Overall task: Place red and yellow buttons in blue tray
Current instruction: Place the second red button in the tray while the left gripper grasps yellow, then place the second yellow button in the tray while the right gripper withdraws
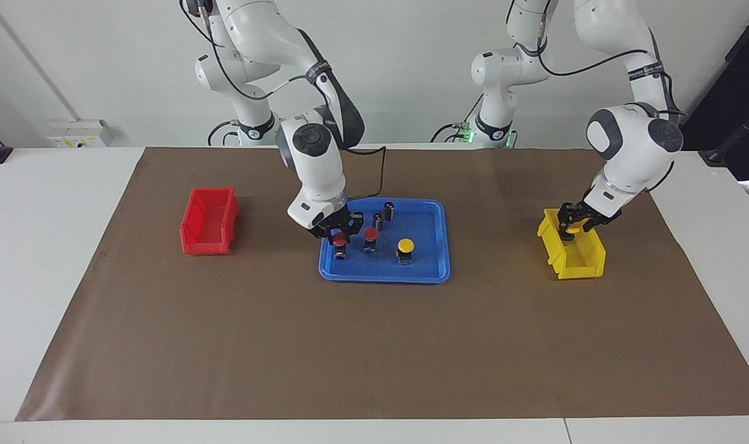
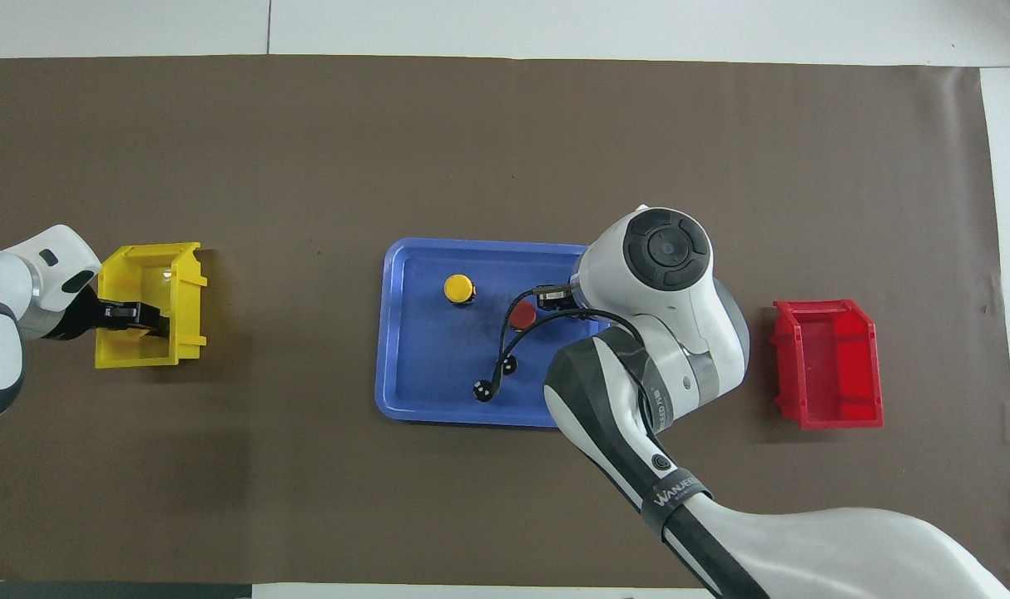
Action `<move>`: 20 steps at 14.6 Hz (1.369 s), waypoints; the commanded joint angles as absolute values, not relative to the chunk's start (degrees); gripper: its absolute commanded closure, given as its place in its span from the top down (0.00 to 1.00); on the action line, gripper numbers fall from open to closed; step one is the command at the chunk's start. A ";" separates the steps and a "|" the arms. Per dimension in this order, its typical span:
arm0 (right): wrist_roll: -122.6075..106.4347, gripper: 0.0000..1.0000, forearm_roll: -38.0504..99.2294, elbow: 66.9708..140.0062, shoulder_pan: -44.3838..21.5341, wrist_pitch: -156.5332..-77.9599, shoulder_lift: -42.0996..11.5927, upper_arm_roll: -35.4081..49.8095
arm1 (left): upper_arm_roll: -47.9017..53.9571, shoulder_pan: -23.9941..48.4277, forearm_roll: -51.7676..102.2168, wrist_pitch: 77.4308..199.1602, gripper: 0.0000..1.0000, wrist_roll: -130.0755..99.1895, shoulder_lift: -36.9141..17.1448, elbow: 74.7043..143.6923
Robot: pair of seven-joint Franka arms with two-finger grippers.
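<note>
Right pincer [image 1: 339, 235] stood low inside the blue tray [image 1: 439, 243], at the tray's end toward the right arm, its fingers straddling the cap of a red button [image 1: 340, 242] that stood upright on the tray floor — whether they pinched the cap or had let go, I could not tell; my guess was that this button was being set down beside its fellow. A second red button [image 1: 370, 237] stood just beside it, and one yellow button [image 1: 405, 249] a little further along toward the left arm's end; two capless dark cylinders [image 1: 388, 211] stood in the tray nearer the robots. Left pincer [image 1: 573, 226] reached down into the yellow bin [image 1: 587, 262] near the left arm's end of the desk, closing on a yellow-capped button [image 1: 574, 229] — the last one to fetch, I judged. Counted: two red buttons and one yellow in the tray, one yellow in the bin; the red bin [image 1: 208, 221] showed nothing inside.
</note>
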State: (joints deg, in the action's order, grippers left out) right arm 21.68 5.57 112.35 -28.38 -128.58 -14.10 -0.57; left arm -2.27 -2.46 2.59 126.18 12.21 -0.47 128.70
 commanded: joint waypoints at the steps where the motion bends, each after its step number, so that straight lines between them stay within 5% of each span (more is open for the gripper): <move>1: 21.36 0.76 6.50 112.59 -28.30 -128.67 -12.92 -0.70 | -2.11 -2.11 3.43 127.53 0.53 9.94 1.58 131.04; 3: 21.18 0.89 6.07 110.05 -27.60 -125.53 -12.75 -0.88 | -2.11 -2.02 3.43 127.53 0.19 9.75 1.32 130.52; 4: 21.18 1.00 5.54 108.12 -27.42 -123.25 -12.57 -1.14 | -2.11 -2.02 3.25 127.44 0.10 9.93 1.06 129.82; 5: 21.18 1.00 3.80 105.50 -26.20 -119.66 -12.31 -1.32 | -2.11 -2.02 2.99 126.48 0.05 9.84 0.62 127.90; 11: 21.01 1.00 -0.87 86.86 -13.12 -100.05 -11.87 -1.14 | -1.49 2.62 0.09 106.20 0.02 5.47 0.53 108.13; 20: 3.38 1.00 -1.32 80.69 0.07 -82.99 -5.01 -1.23 | -1.05 29.43 7.47 123.11 0.01 -35.22 -5.96 111.71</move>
